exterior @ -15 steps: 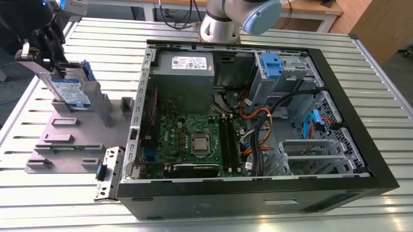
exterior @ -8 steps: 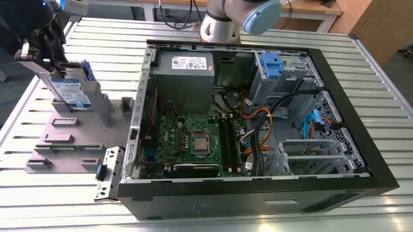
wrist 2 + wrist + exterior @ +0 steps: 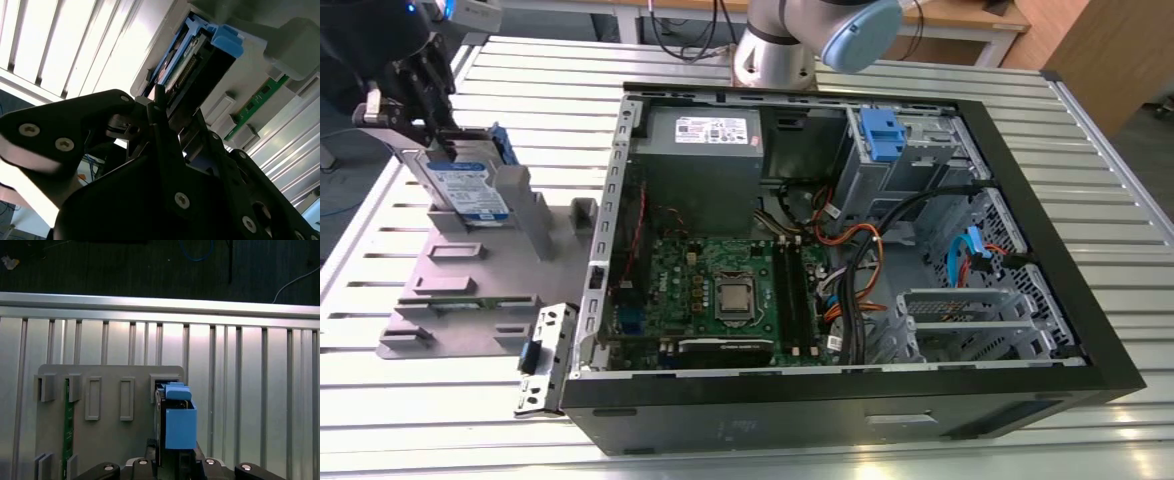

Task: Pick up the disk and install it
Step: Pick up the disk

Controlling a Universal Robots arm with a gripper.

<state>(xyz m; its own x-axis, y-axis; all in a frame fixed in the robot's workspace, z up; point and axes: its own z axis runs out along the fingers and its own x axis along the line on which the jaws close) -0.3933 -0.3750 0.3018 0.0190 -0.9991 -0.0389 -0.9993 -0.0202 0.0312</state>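
End effector (image 3: 427, 140) at top edge of upright disk (image 3: 467, 190) in grey holder (image 3: 480, 270); clamped or spread, cannot tell.

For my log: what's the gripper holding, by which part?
Cannot tell; the gripper is at the top edge of the hard disk in the grey holder.
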